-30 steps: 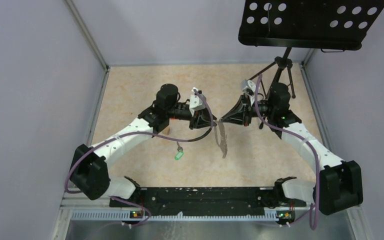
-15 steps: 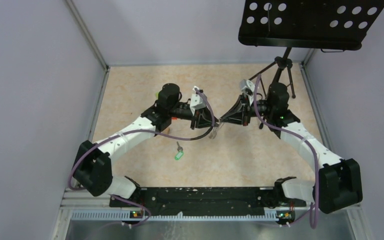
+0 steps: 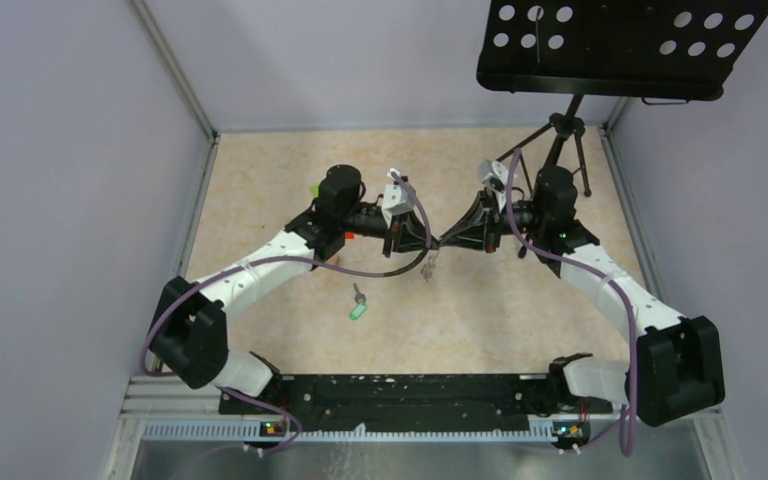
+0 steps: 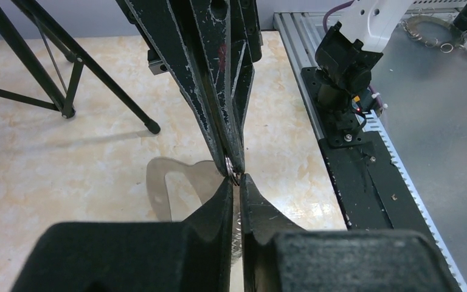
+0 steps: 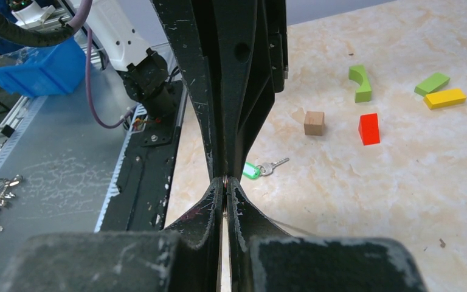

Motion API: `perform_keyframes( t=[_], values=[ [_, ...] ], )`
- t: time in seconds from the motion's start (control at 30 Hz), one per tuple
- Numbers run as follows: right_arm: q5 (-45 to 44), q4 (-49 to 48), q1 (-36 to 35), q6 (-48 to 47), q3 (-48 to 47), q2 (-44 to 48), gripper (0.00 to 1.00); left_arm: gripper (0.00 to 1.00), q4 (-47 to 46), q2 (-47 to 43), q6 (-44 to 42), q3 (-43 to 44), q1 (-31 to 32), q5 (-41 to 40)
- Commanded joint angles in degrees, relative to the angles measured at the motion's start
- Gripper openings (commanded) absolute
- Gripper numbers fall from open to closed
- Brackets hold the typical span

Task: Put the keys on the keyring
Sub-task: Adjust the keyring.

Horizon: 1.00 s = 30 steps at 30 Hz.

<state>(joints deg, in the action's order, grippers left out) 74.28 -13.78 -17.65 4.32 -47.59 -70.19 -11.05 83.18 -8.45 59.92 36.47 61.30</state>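
Left gripper (image 4: pixel 236 180): black scuffed fingers nearly together with a thin slit between them, tip to tip with the other arm's. I cannot tell if it grips anything.
Right gripper (image 5: pixel 225 182): clenched, with a small bright coil of metal pinched at its tips.
Keyring (image 4: pixel 155 188): flat grey loop with an open middle, hanging in the air just under the meeting tips.
Key (image 5: pixel 273 164): small, silvery, with a bright green plastic tag, lying flat on the surface nearer the arm bases.
Blocks: tan wooden cube (image 5: pixel 314 122), red block (image 5: pixel 368 129), green arch (image 5: pixel 359 83), green bar (image 5: pixel 432 83), yellow bar (image 5: pixel 444 98).
Surface (image 3: pixel 520 310): beige, marbled like stone.
Room: pale lilac walls; black perforated music stand (image 3: pixel 620 45) on a tripod at the far right.
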Motion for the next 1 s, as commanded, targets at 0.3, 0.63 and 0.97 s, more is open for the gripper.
perform_keyframes(
  t=[0.3,0.63,0.97],
  values=[
    [-0.41,2.52,-0.7,-5.53,-1.0,-0.59,0.01,0.0,0.25,0.57,-0.41,4.39,-0.08,-0.05],
    [-7.36,12.34,-0.61,-15.06,-2.84,0.91,0.19,0.0,7.52,-1.36,-6.16,4.73,-0.03,-3.55],
    [-9.48,18.61,-1.34,-21.32,-4.66,1.71,0.34,0.0,17.07,0.48,-11.74,7.79,1.38,-6.18]
  ],
)
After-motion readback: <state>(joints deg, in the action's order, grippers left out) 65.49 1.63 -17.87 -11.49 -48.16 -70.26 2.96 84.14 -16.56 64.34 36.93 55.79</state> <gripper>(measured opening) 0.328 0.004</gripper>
